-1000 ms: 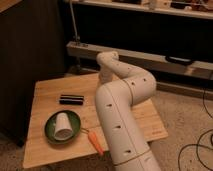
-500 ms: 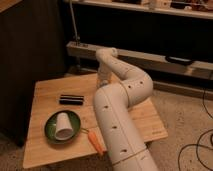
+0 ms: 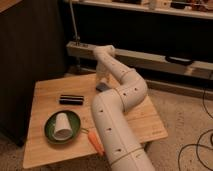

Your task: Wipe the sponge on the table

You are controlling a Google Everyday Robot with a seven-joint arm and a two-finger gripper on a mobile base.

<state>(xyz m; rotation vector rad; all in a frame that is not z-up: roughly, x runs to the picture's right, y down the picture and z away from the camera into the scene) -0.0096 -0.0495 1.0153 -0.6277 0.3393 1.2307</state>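
Reaches w/ white arm [image 3: 118,116] from btm ctr of frame up to just above ctr; ends in gripper [image 3: 102,77] at far edge of table [image 3: 44,96]. Hangs right over sponge [image 3: 102,87], a small dark-blue block on the wood; prob. touching it, hard to confirm from this angle. Can't tell whether pincer apart, together or clamped. Twd frame left of sponge: black bar [image 3: 71,99] lying flat, well apart from it. Lower left: green plate [image 3: 50,136] w/ white cup [image 3: 62,125] on its side in it. Just beside plate, twd btm ctr: orange item [image 3: 95,142], close against arm. Behind table, across upper frame: grey shelf [image 3: 150,57].
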